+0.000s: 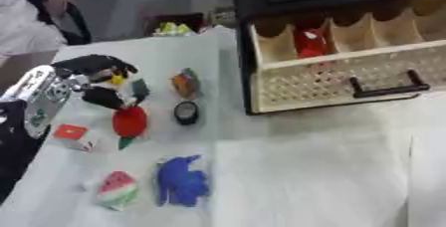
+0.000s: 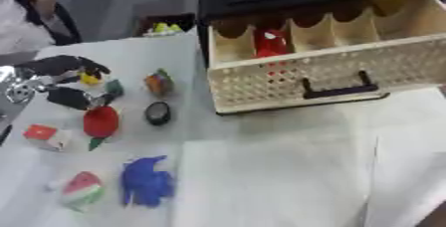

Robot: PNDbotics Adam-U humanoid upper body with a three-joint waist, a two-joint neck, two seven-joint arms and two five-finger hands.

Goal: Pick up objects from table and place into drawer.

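While the left hand (image 1: pixel 97 79) hovered at the table's (image 1: pixel 296 171) left edge, we recorded its fingers open near a small yellow object (image 1: pixel 117 78); the red strawberry-shaped toy (image 1: pixel 130 121) lay just below it, well apart from the open drawer (image 1: pixel 348 66).

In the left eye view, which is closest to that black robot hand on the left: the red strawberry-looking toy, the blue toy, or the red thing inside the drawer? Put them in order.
Measured from the left hand:
1. Red strawberry-like toy, just below the hand, near its fingers.
2. Blue toy, lower down on the table's near part, beside a watermelon-slice toy.
3. Red thing in the drawer, far to the right, in a compartment of the open drawer.
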